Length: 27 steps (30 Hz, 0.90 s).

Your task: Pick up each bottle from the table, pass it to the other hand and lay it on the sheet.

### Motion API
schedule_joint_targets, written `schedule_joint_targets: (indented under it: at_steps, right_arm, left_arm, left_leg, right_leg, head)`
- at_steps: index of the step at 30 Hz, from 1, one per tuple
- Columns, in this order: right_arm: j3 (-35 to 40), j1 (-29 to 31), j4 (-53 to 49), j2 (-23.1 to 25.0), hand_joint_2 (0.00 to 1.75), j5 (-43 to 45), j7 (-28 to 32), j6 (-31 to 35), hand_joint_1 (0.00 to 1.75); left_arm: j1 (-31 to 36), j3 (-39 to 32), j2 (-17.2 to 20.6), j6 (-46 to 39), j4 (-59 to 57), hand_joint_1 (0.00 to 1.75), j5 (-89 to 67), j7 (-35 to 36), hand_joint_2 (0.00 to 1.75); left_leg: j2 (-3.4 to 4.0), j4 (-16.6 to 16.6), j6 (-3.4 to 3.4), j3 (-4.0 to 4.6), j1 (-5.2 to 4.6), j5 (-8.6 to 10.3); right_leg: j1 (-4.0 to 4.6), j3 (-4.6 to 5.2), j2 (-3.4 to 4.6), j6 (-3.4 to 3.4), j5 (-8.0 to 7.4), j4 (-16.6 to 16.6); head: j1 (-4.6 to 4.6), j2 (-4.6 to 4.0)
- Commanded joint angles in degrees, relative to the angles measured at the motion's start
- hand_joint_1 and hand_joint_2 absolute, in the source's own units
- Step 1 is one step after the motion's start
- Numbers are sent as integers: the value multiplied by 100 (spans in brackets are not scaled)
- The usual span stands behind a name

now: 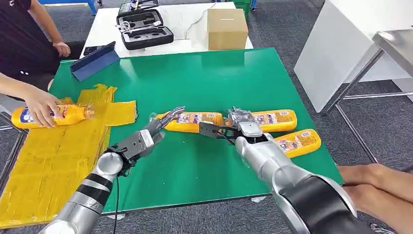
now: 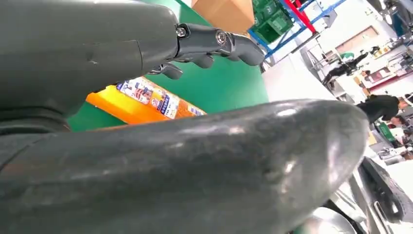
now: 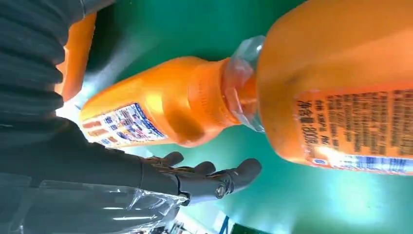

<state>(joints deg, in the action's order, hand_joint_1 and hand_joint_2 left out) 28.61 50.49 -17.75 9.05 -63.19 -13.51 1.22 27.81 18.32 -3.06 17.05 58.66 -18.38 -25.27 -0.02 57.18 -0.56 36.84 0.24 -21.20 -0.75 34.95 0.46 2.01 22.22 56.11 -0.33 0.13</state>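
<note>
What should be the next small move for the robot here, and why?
Probably the left hand should wait open while the right hand moves onto a bottle to grasp it. The left hand's fingers are well above the bottle and look spread, gripping nothing yet. The right hand lies open beside the bottle, holding nothing.
</note>
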Motion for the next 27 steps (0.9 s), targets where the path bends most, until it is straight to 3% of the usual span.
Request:
schedule_joint_targets:
  at_steps: [1,27]
  right_arm:
    - [-155,353,308,269,175,-66,-40,-93,0]
    - [-669,375,391,184,175,-191,-272,-39,0]
  left_arm:
    - [293,242,64,63,-366,0,19,-38,0]
    - [239,475,158,282,-298,0,397,-59,0]
  left_leg:
    - [3,8,4,-5,-1,-9]
    - [-4,11,4,-15,1,-15]
  right_leg:
    - [0,-2,-1,-7,9,10]
    - [2,-14,-10,-10,15,9]
  head:
    - [0,0]
    - [0,0]
